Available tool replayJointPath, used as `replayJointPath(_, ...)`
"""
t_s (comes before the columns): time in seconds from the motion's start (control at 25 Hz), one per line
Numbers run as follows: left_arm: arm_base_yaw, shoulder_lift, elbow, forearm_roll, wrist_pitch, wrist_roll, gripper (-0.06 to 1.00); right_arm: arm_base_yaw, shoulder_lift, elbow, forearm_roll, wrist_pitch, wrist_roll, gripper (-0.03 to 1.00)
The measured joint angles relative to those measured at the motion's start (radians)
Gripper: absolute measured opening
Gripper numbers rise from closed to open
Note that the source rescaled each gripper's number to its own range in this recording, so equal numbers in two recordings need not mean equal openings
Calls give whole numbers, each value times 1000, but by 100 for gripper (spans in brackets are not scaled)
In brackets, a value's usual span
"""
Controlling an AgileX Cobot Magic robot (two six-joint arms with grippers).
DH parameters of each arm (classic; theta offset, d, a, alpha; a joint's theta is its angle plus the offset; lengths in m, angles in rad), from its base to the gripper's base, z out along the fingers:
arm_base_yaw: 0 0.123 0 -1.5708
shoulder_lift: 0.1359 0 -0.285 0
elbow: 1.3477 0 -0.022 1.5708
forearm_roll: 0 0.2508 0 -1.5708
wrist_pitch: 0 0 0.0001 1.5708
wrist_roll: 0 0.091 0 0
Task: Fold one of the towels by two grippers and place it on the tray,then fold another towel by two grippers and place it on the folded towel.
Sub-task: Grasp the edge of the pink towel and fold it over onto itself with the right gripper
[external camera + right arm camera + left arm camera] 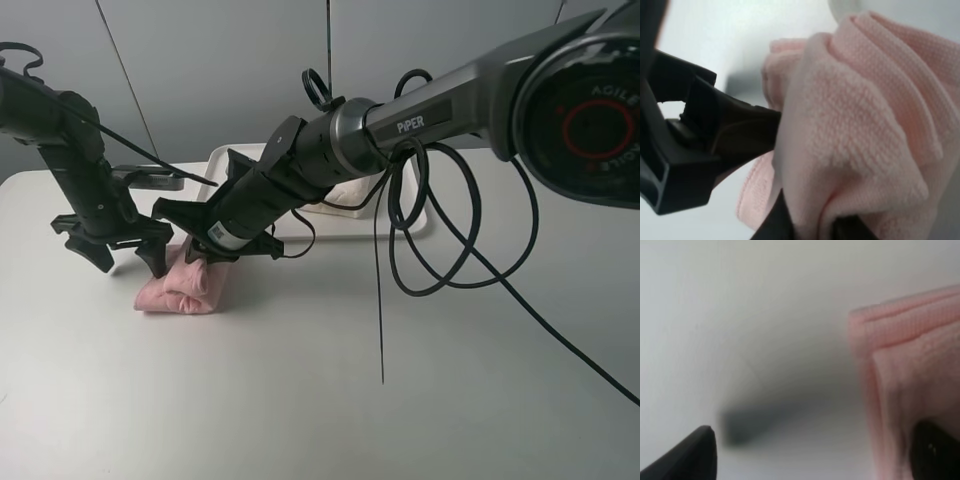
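a plain white table [300, 400] under a grey wall carries the whole scene, with the white tray [415, 228] set toward the back. the right gripper [205, 250], reaching across the middle to the left part of the table, has its jaws pinched narrow on a bunched fold of the pink towel [185, 283]; in its wrist view the terry cloth [860, 130] swells up right against the dark fingers [740, 135], gathered rather than flat. the left gripper [118, 245] hangs just beside it with its jaws spread wide and nothing between them; its wrist view shows one finger [687, 455] over bare table and the other at the towel's folded edge [905, 385], touching or nearly so, i cannot tell which. outward from the jaws, the pink towel lies as a small rumpled bundle on the table, its long axis running roughly across the table, just short of the tray's near left corner. the cream towel [350, 195] shows only partly behind the right arm, apparently already lying in the tray. the coming move seems to turn on this: the tray lies behind and to the right of the bundle, and the right arm, already holding it, is the nearer carrier.
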Motion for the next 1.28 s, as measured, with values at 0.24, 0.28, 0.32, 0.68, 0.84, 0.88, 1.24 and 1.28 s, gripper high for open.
replayJointPath(0.24,0,-39,2,-15,24,7,99,0,0,0,6,-2,-9,9)
replayJointPath(0.28,0,-54,2,-17,26,7,99,0,0,0,8,-3,-11,9)
replayJointPath(0.32,0,-71,2,-17,31,7,99,0,0,0,10,-5,-13,9)
replayJointPath(0.68,0,-263,2,-13,60,7,99,0,0,0,72,-1,-78,19)
replayJointPath(0.84,0,-345,2,0,77,7,99,8,0,0,257,2,-242,50)
replayJointPath(0.88,0,-362,2,0,85,7,99,14,0,0,309,2,-288,55)
replayJointPath(1.24,0,-420,2,37,150,7,99,58,0,0,420,18,-417,58)
replayJointPath(1.28,0,-420,2,39,154,7,99,58,0,0,413,20,-419,58)
